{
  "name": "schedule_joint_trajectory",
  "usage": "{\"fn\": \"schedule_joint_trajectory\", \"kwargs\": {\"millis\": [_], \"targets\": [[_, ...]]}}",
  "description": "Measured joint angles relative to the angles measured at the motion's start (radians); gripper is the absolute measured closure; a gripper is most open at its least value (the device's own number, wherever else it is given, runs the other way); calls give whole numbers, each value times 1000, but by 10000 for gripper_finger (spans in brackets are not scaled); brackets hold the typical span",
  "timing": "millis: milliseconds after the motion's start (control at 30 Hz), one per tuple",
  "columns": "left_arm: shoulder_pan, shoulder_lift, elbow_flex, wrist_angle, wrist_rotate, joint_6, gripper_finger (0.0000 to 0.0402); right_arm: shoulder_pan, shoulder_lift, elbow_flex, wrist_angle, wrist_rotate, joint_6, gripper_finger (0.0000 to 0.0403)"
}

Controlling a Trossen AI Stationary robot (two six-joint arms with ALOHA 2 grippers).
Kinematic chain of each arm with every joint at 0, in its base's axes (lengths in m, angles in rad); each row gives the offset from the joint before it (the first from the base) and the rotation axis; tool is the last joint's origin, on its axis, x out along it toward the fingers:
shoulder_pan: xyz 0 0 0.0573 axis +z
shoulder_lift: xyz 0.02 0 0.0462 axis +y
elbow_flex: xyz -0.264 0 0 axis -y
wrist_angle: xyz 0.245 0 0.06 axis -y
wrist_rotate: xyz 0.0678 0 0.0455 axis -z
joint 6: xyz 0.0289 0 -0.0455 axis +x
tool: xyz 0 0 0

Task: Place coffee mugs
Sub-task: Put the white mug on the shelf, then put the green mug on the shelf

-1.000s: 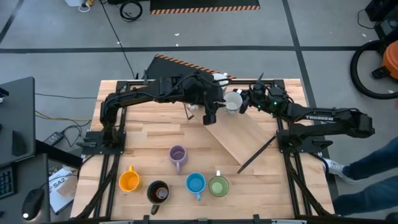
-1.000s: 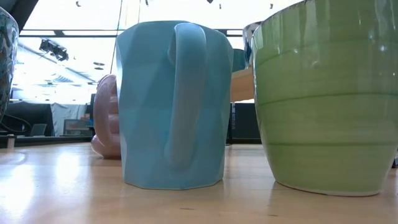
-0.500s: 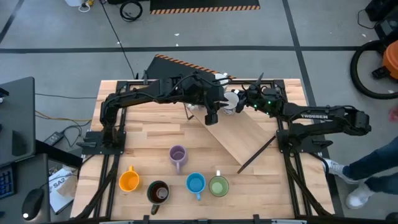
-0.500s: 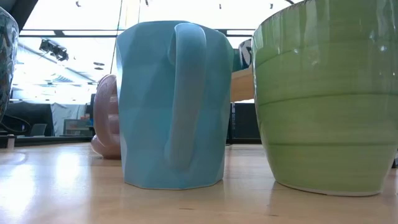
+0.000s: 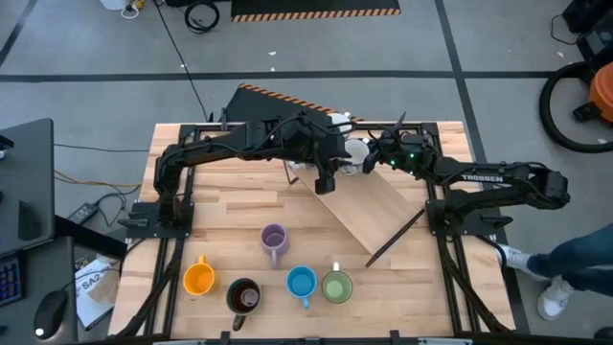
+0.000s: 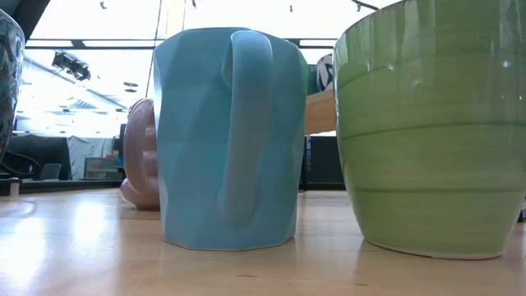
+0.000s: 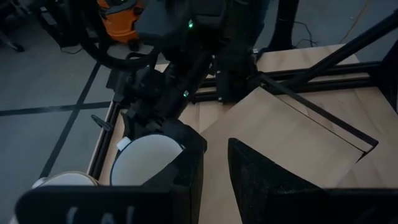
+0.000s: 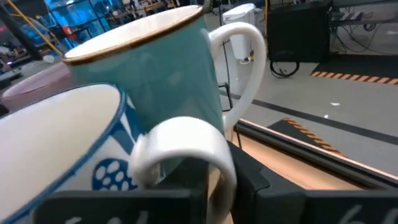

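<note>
The table point(image 5: 230, 206) is pale wood in glued strips, with black frame rails down both sides. A smooth, flat wooden board point(image 5: 369, 216) lies slantwise across its back right part.

Five mugs stand in a loose cluster at the front edge: lavender point(image 5: 273, 237) nearest the middle, then orange point(image 5: 198, 278), dark point(image 5: 244, 295), blue point(image 5: 302, 282) and green point(image 5: 336, 287) in a row. From the low view the blue one has flat facets and a thick loop handle facing the camera. The green one is glossy, round-bellied and ringed with faint horizontal ridges.

At the back middle, the right gripper point(image 5: 369, 160) reaches in to a white mug point(image 5: 356, 150). The right wrist view shows this mug as glazed white with blue dots and a fat white handle just over the gripper. Whether the gripper pinches that handle I cannot tell. Close behind it stands a teal mug point(image 8: 149, 74) with a thin brown rim and a white handle.

The left gripper point(image 5: 323, 181) hangs just beside the white mug, over the upper end of the board. Its jaws stand a little apart with nothing between them. Its wrist view looks down on the white mug's round rim.
</note>
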Motion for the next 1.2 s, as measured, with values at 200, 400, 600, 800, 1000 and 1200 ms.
{"fn": "schedule_joint_trajectory", "kwargs": {"millis": [200, 400, 600, 800, 1000, 1200], "targets": [[0, 0, 0, 0, 0, 1, 322, -9, 0, 0, -20, -28, 1, 304], [0, 0, 0, 0, 0, 1, 322, -9, -12, 0, -64, -56, -1, 281], [0, 0, 0, 1, 0, 1, 322, -10, -50, 0, -127, -64, -2, 280], [0, 0, 0, 1, 0, 1, 322, -10, -79, 0, -156, -64, -22, 279], [0, 0, 0, 1, -1, 1, 322, -10, -99, 0, -163, -71, -28, 256], [0, 0, 0, 1, -1, 1, 322, -10, -140, 0, -201, -71, -39, 222]]}}
